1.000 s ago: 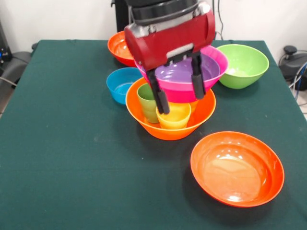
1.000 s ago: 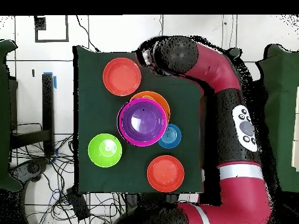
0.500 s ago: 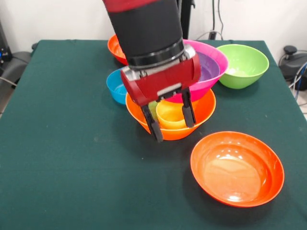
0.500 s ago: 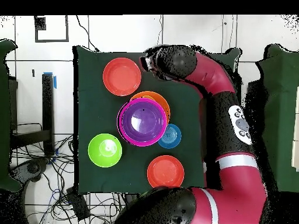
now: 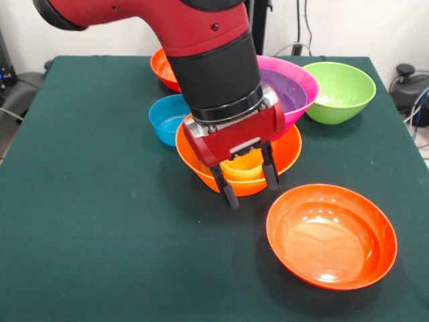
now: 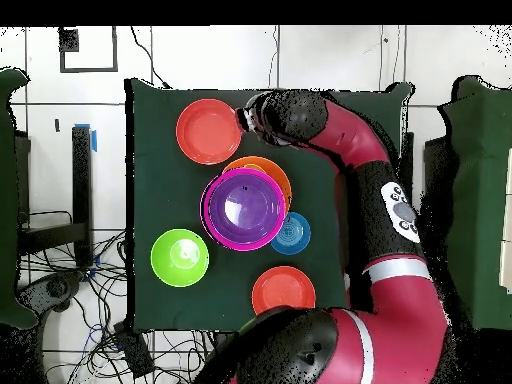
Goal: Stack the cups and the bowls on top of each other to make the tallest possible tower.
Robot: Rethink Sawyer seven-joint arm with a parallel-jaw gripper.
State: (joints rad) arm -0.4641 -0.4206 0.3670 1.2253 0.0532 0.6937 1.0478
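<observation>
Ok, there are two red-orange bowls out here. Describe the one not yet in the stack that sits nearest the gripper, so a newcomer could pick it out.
Start at the tower, the light orange bowl holding the pink and purple ones at the middle of the green table. In the front view, come toward the camera and right, past the open gripper. The red-orange bowl sits there alone, upright and empty; its twin lies behind the tower, mostly hidden.
</observation>
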